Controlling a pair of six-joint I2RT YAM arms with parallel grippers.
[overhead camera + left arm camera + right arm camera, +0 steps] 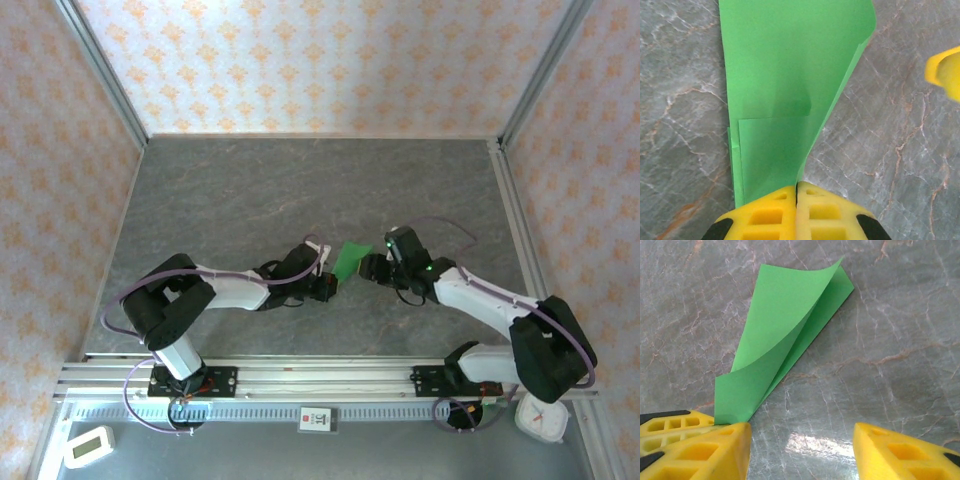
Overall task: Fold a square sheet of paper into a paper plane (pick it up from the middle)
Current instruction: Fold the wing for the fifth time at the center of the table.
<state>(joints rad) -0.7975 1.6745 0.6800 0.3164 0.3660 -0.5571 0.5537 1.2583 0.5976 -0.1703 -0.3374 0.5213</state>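
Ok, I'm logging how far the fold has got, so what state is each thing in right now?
green paper: partly folded into a narrow, layered shape, top flap curling up, one end pinched.
left gripper: jaws shut on the green paper's end.
right gripper: jaws apart, nothing between them, one finger next to a corner of the paper.

One camera looks down from high behind the near edge of the tabletop [300, 190], taking all of it in, while both wrist cameras hang close over its middle, sharing the folded green paper [350, 260] [790, 75] [785, 325].
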